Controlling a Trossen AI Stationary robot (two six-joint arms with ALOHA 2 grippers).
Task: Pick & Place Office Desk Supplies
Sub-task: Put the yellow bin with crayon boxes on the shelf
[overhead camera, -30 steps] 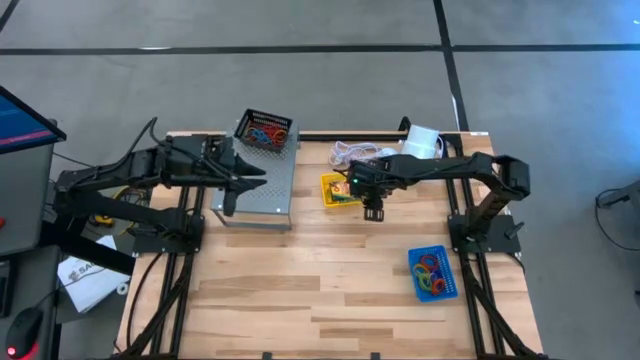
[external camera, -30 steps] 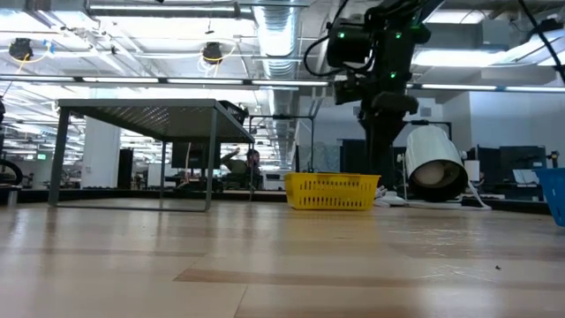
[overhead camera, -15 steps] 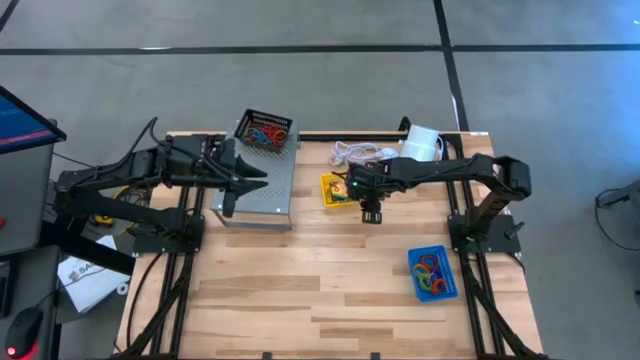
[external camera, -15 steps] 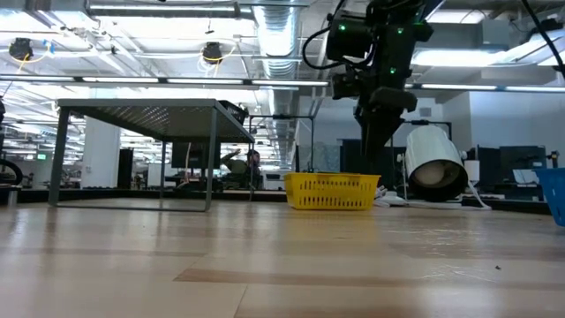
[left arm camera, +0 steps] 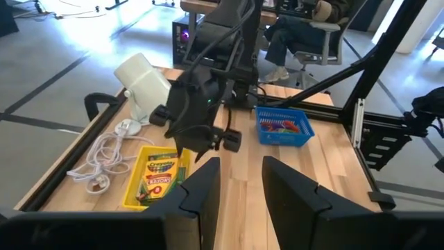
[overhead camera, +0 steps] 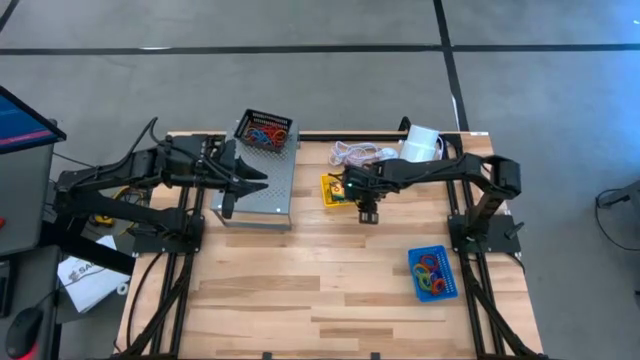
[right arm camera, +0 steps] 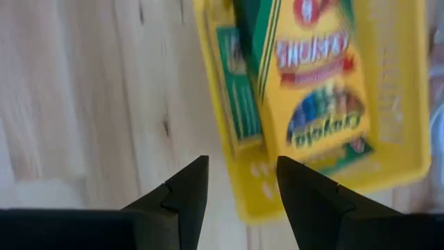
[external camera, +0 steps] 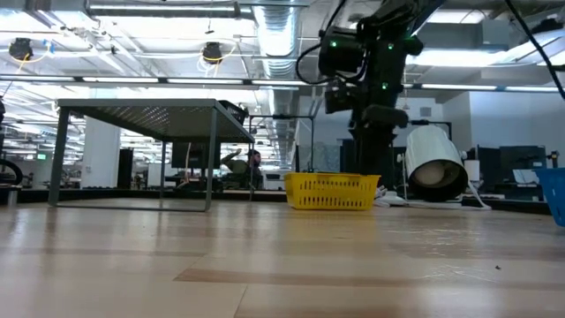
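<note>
On the near right of the worktop [overhead camera: 300,290] sits the blue tray [overhead camera: 432,272], holding a tangle of coloured rubber bands [overhead camera: 430,268]. Farther in, near the middle, the right tool [overhead camera: 366,208] hangs above the near edge of the yellow tray [overhead camera: 331,189]; its fingers [right arm camera: 182,191] stand partly apart with nothing between them. The crayon boxes [right arm camera: 316,83] lie flat inside that tray, one stacked on another as far as the blurred wrist view lets me judge. To lift a box cleanly, the tool probably ought to shift over the box itself rather than the tray wall, line its jaws across the narrow width, and come straight down so a finger does not catch the rim and drag the tray. Farther back on the left, the left tool [overhead camera: 232,190] waits over a grey riser [overhead camera: 262,195], its fingers also parted and empty. At the far edge the black mesh tray [overhead camera: 266,131] holds more bands
</note>
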